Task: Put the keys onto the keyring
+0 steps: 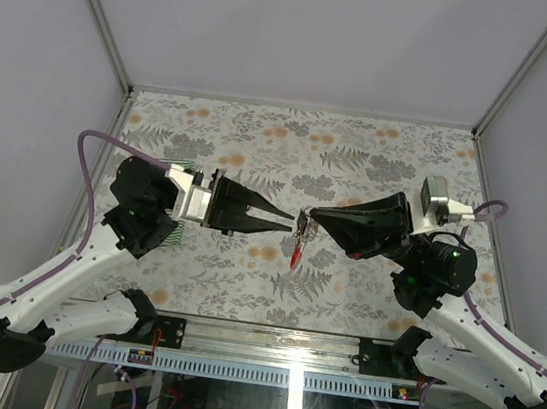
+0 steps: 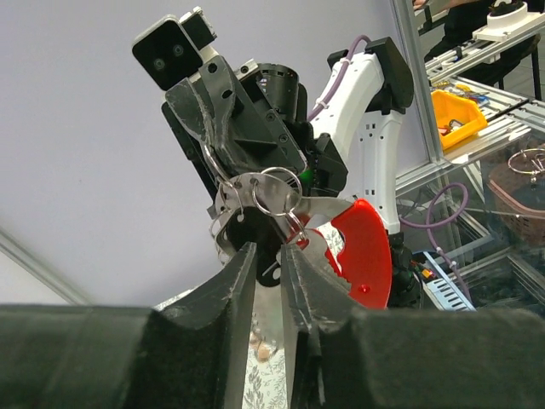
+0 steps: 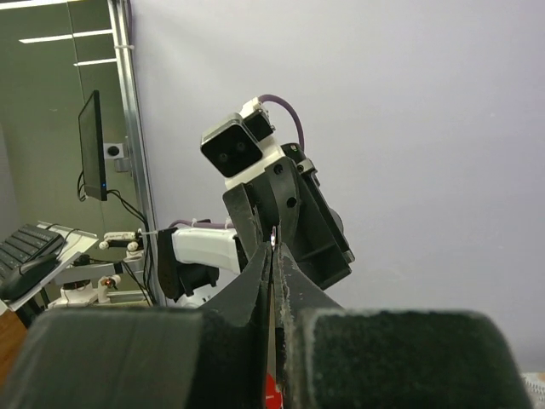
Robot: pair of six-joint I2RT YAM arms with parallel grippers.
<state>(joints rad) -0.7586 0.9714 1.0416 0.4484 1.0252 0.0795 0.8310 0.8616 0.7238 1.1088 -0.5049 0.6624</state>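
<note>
Your left hand (image 2: 266,250) has its two black fingers a narrow gap apart, tips pointing up at the bunch. From its wrist view you cannot tell whether the tips touch the metal.

Your right hand (image 3: 272,247) has its fingers pressed together on a thin silvery edge, seen end-on in its own wrist view. The left wrist view shows that edge belongs to the keys (image 2: 237,215), so the right hand is pinching the bunch.

The keys are flat, bright, polished metal plates with small round holes, fanned out just above the left fingertips. The keyring (image 2: 297,192) is a loop of thin shiny wire that lies across them, with a smaller loop below it. A glossy red plastic tag (image 2: 368,251), rounded like a half disc, hangs on the right side of the bunch. A pale mark shows on a dark part between the left fingers, but it is too small to read.

From the top camera, both hands meet tip to tip above the middle of the table (image 1: 261,142), with the bunch held in the air between them and the red tag dangling below. The table wears a matte covering printed with grey fern leaves and orange flowers. Plain pale walls stand around it.
</note>
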